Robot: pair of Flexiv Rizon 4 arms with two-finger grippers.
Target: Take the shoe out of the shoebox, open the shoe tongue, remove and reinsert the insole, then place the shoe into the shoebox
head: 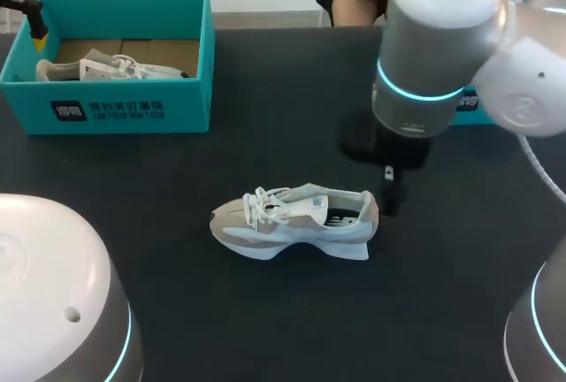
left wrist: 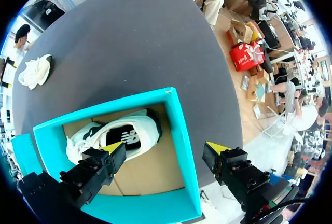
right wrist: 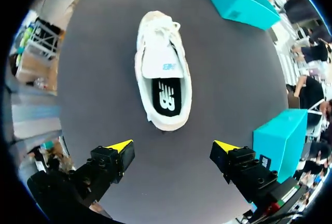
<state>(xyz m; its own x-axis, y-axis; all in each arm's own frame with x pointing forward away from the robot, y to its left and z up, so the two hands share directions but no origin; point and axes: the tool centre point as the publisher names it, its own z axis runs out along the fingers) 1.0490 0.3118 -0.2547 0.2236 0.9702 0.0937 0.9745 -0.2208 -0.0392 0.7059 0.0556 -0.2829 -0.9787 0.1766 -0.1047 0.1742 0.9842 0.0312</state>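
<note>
A white and beige shoe (head: 296,221) lies on its sole in the middle of the dark table, toe to the left. In the right wrist view this shoe (right wrist: 163,73) is ahead of my right gripper (right wrist: 174,146), heel nearest, and its black insole (right wrist: 167,98) shows inside. The right gripper is open, above the table just behind the heel. The teal shoebox (head: 133,103) stands at the back left and holds a second shoe (left wrist: 116,136). My left gripper (left wrist: 165,149) hangs open above that box, over its left end (head: 35,24).
Another teal box (head: 469,103) stands at the back right, largely hidden by my right arm (head: 433,37); it is beside the right gripper in the wrist view (right wrist: 277,138). Bare dark tabletop surrounds the shoe.
</note>
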